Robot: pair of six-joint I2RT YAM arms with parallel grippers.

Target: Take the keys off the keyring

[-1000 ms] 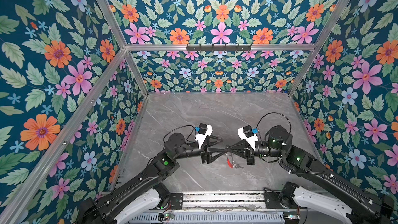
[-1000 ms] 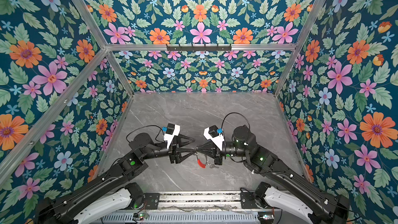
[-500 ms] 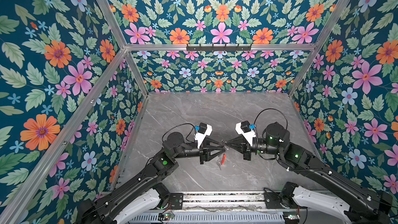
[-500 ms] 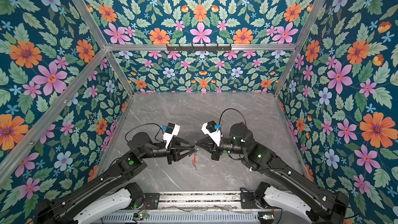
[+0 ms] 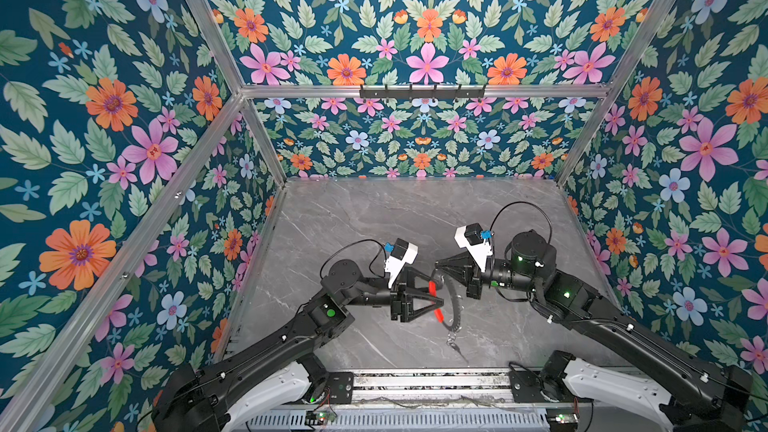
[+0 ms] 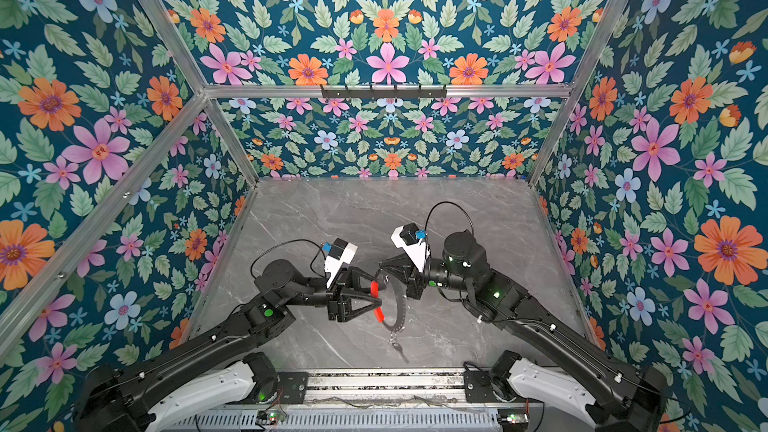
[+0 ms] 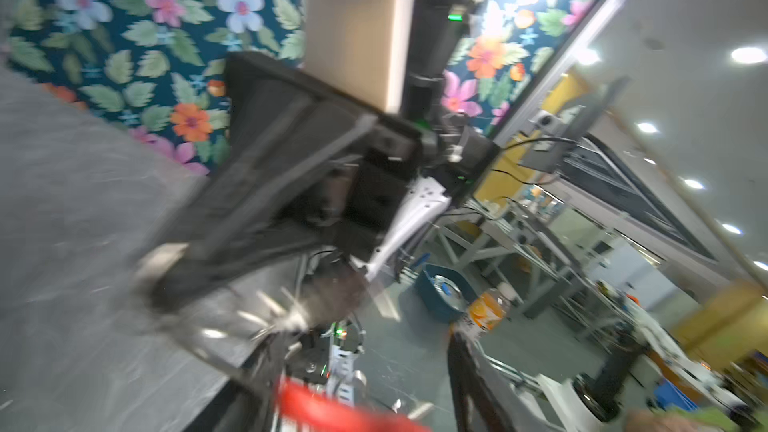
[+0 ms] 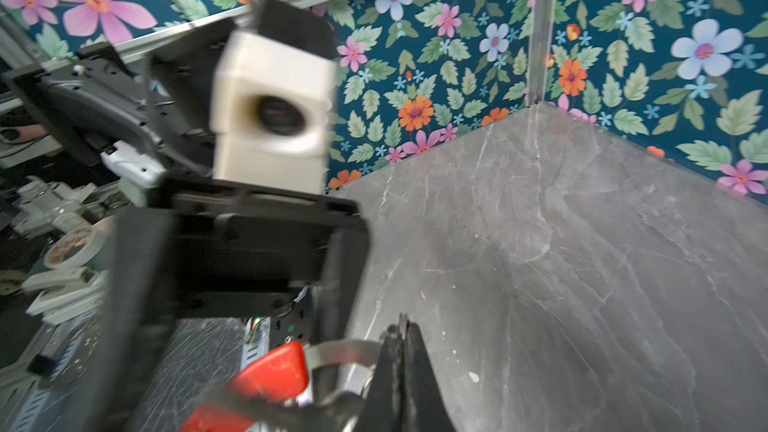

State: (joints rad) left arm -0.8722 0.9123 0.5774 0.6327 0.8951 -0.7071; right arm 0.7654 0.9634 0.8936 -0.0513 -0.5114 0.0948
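Observation:
The keyring is a thin grey hoop held up between both arms over the grey table. Its red sleeve lies across the tips of my left gripper, whose jaws stand apart. In the left wrist view the sleeve runs blurred between the gripper's fingers. My right gripper is shut on the hoop's grey band, next to the sleeve. The keys dangle from the hoop's lower end.
Flowered walls close in the back and both sides. A metal rail runs along the front edge, just in front of the dangling keys. A dark hook bar sits high on the back wall.
The left jaws stayed open and came around the red sleeve. The hoop, edge-on between the grippers before, now shows as a loop sagging toward the front with the keys hanging.

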